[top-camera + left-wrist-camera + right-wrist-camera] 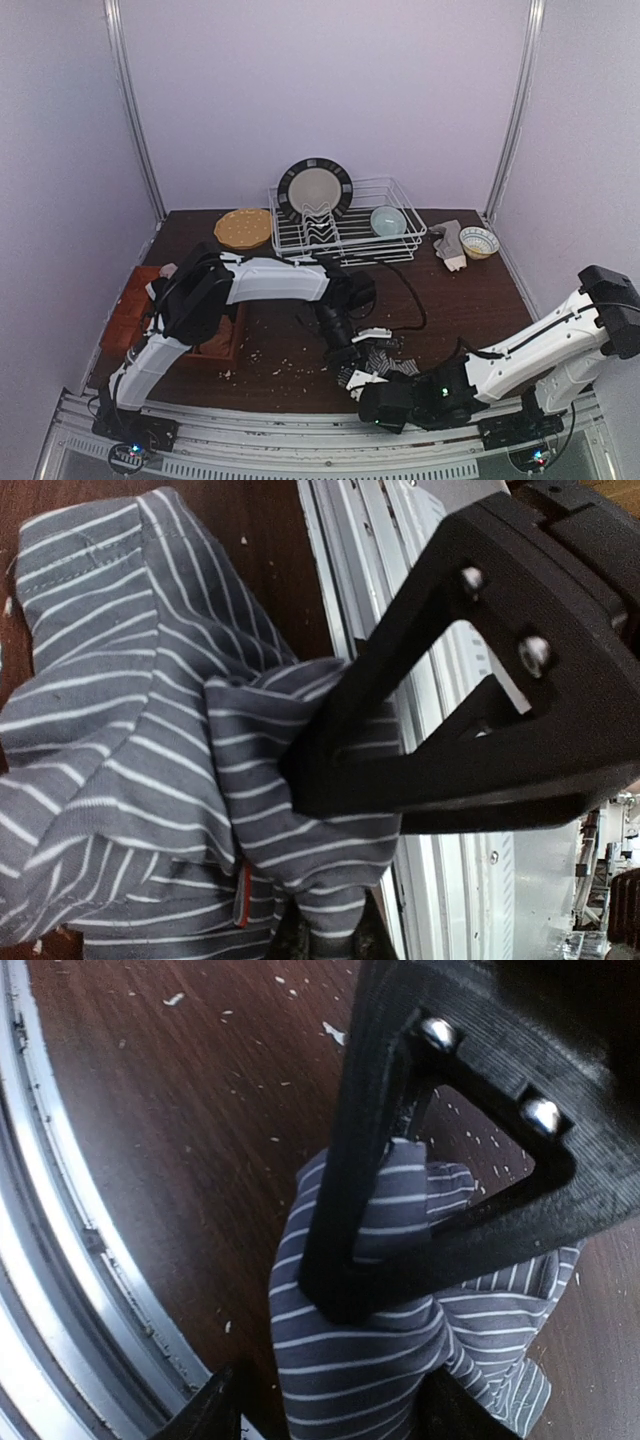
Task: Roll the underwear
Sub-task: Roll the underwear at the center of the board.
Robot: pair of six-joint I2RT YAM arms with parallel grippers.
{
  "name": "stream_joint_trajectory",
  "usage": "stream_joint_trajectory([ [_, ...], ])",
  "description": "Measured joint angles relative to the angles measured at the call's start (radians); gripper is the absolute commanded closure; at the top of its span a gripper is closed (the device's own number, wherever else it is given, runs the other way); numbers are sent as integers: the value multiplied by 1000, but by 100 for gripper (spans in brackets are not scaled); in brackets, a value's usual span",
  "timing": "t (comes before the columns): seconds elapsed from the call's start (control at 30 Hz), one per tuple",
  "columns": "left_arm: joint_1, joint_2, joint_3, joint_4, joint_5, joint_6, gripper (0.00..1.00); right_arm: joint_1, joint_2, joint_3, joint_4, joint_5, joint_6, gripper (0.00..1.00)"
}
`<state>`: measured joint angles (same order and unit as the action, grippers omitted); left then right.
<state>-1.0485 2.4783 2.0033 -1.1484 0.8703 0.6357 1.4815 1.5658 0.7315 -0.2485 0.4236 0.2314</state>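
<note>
Two grippers on one garment: striped underwear (pixel 388 362), bunched near the front edge of the desk (pixel 470 300), right of centre and just beside the rail (pixel 350 570).

Pinched from the far side by the left fingers (pixel 380 780), brought together on a thick fold, with no gap visible at the tips. Straddled from the near side by the right fingers (pixel 338 1210), not closed, with a thick striped fold between them. Nothing else in either.

Seen from above, strung roughly left to right between the two grippers, with the tips close together. Too crumpled for a clean long axis. From the left wrist, most of the cloth spread away from the tips, toward the desk and away from the rail. From the right wrist, the loose part trailing off past the tips, down toward the wood. Lifted or resting on the desk: cannot tell.

Neither arm nearer, both already on the cloth. Judging from that, probably mid-arranging rather than mid-roll: no tight coil anywhere, no flat edge to start from. Worth closing the right fingers and pulling the two grips apart along the left-to-right line first, to draw the bunch out straight. Worth minding the rail too, given so little desk between it and the cloth.
</note>
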Motion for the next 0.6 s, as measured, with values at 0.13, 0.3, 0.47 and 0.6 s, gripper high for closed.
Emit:
stream_joint_trajectory([
  [0.13, 2, 0, 0, 0, 0, 0, 90, -28, 49, 37, -30, 7, 68, 47],
  [0.3, 6, 0, -5, 4, -18, -3, 39, -46, 66, 49, -48, 6, 128, 66],
  [0.47, 24, -78, -91, 74, -41, -47, 2, -35, 41, 59, -6, 16, 155, 73],
  [0.6, 34, -137, -147, 177, -146, -113, 2, -48, 29, 41, 26, -9, 170, 78],
])
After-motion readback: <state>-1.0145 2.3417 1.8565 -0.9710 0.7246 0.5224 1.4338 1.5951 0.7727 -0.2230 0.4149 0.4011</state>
